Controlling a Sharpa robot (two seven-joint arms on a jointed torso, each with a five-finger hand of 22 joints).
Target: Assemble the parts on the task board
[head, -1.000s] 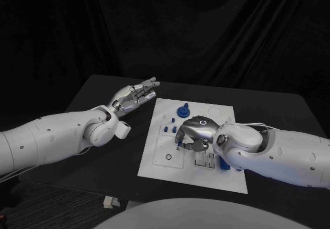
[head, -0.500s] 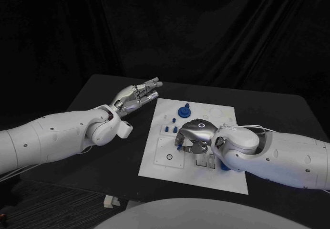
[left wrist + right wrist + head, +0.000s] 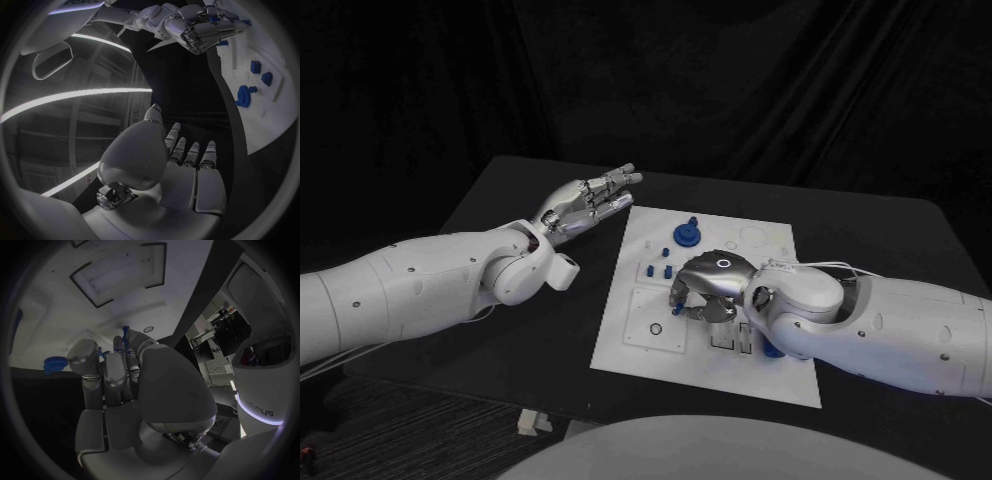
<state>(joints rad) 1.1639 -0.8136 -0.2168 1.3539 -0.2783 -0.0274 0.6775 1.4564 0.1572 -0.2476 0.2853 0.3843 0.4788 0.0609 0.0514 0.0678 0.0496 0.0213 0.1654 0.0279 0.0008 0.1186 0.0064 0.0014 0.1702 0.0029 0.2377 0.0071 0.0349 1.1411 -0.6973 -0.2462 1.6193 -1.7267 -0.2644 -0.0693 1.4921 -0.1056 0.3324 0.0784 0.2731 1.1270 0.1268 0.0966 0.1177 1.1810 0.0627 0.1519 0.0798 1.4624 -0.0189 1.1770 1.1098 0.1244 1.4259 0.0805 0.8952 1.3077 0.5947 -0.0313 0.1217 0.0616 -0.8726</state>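
Change: since a second ago the right hand (image 3: 705,287) has edged slightly toward the board's left side and settled lower over the middle; the left hand (image 3: 587,203) has barely shifted.
Part in hand: a small blue part (image 3: 125,333) shows at the right hand's fingertips in the right wrist view; whether it is pinched or only touched cannot be told.
Task board: the white task board (image 3: 646,350) lies mid-table, with a blue gear-like part (image 3: 685,233) standing near its far edge and small blue pieces (image 3: 651,268) just left of the right hand.
Right hand: fingers curled down over the board's centre, knuckles up.
Left hand: off the board beside its far left corner, fingers nearly straight and together, holding nothing.
Doing it well: judged from this, the step is seating a part; the fingers should stay upright over the recess, press straight down, and avoid nudging the neighbouring pieces.
Risk: a tilted part could jam at the recess lip.
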